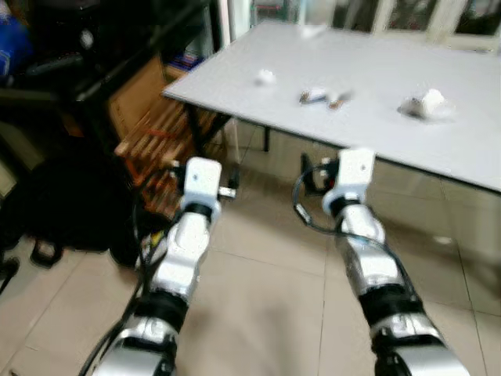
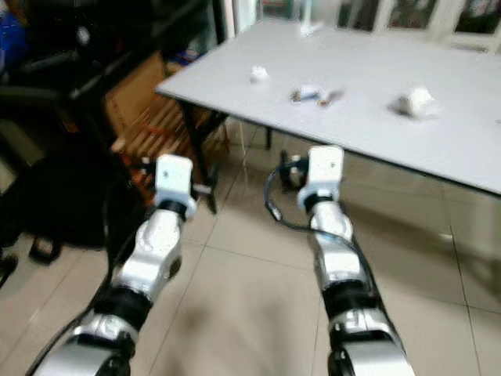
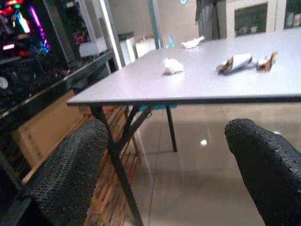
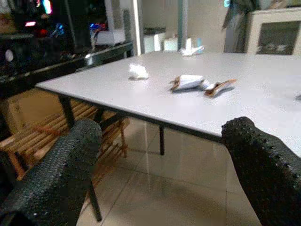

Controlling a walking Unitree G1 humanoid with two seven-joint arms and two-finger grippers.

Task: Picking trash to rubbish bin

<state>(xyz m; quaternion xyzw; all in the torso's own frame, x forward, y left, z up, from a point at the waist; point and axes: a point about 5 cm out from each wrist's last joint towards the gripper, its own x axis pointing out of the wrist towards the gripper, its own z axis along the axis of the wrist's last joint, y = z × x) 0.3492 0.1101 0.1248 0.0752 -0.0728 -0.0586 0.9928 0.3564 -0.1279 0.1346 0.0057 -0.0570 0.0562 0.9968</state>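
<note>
Trash lies on a grey-white table [image 1: 376,70] ahead: a small crumpled white paper [image 1: 266,77], a torn wrapper [image 1: 313,96] with a brown scrap [image 1: 340,99] beside it, and a larger white wad [image 1: 427,104]. A further white scrap [image 1: 313,31] sits at the far edge. Both arms reach forward, a little above table height and short of the table's near edge. My left gripper [image 3: 164,179] is open with nothing between its fingers [image 3: 70,174]. My right gripper [image 4: 155,179] is open too, and it faces the wrapper [image 4: 188,82] across the table edge.
A wooden slatted rack [image 1: 156,133] and a cardboard panel [image 1: 133,94] stand by the table's black leg [image 1: 196,129] on the left. Dark bags and furniture [image 1: 63,196] crowd the far left. Tiled floor [image 1: 266,266] lies under the arms.
</note>
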